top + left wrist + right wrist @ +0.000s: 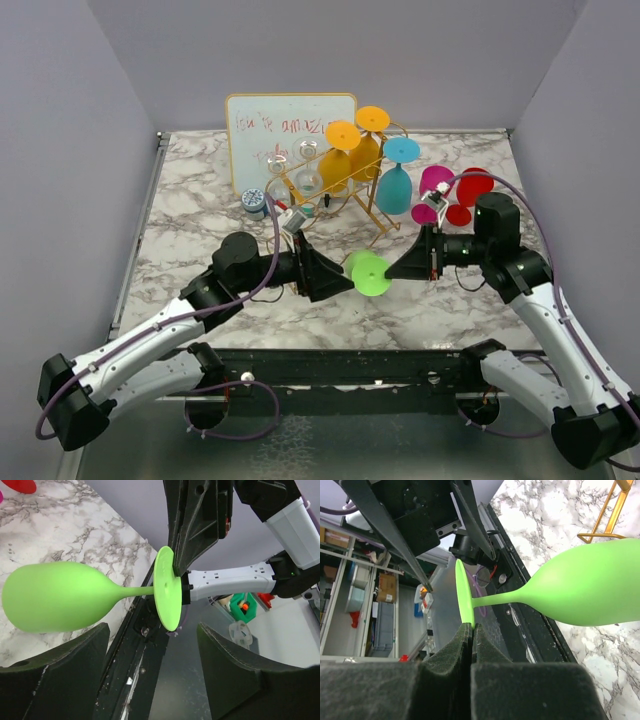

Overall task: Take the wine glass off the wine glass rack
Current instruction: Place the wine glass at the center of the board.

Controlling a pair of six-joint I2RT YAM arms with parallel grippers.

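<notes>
We see green wine glass off wine glass rack, held upside down in air above front-centre worktop, between both arms. Right gripper: jaws pinching rim of glass foot. Left gripper: jaws spread, flanking glass, no contact visible. Rack stands well apart, behind.

both arms stretched inward, left gripper jaws apart, right gripper pinched closed
</notes>
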